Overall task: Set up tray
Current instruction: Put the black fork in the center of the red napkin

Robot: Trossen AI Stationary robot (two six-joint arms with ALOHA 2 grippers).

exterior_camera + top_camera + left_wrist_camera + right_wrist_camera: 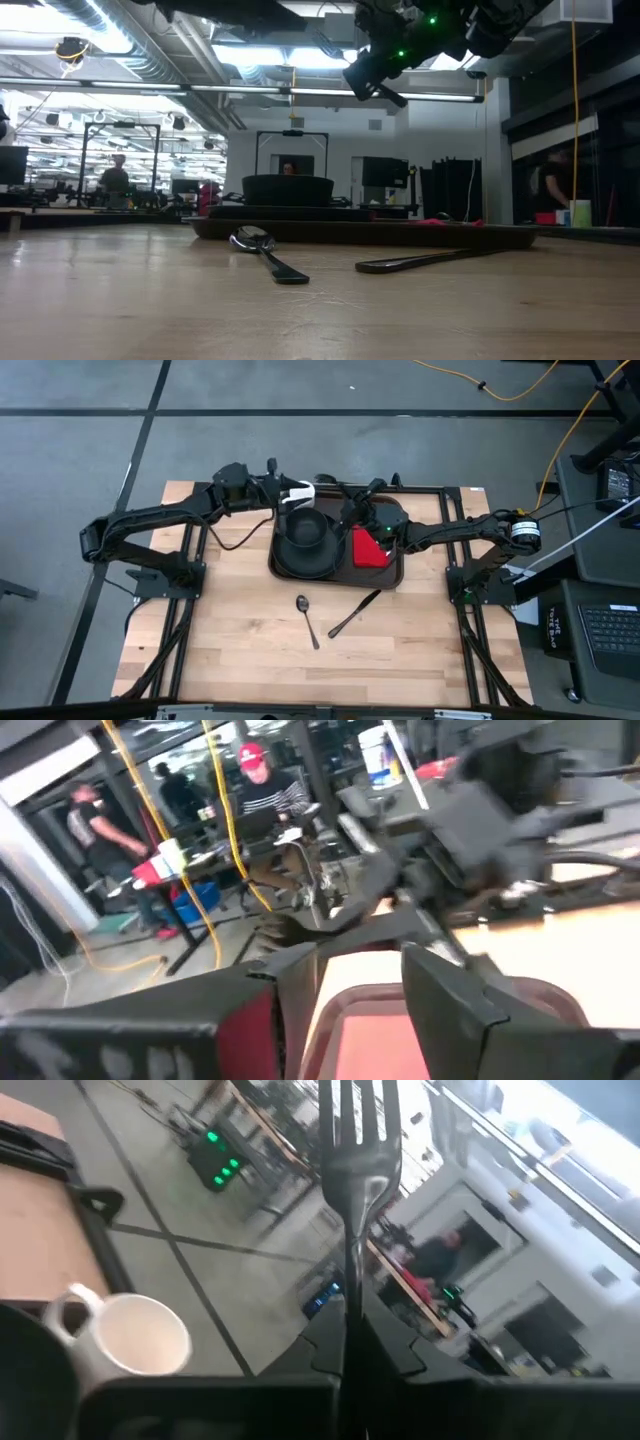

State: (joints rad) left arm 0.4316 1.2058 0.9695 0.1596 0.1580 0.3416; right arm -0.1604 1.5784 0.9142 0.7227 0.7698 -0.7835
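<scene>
The dark brown tray (392,572) lies mid-table and carries a black plate with a black bowl (305,532) and a red napkin (368,549). A white mug (302,493) (130,1336) stands upright by the tray's far left corner. My right gripper (362,508) (345,1348) hangs high over the tray's far side, shut on a fork (358,1140). My left gripper (279,490) (365,995) is part open, high above the mug. A spoon (307,619) (262,250) and a knife (355,612) (420,260) lie flat on the table nearer than the tray. My right gripper pinches the fork by its handle (347,1305) between the two fingers. The fork runs on along the fingers, with its tines (358,1115) at the free end, away from the wrist. It is lifted clear of tray and table.
Bare wood lies near the spoon and knife and along the table's left and right sides. A dark metal frame (445,488) borders the table's far edge. People and desks show in the room beyond.
</scene>
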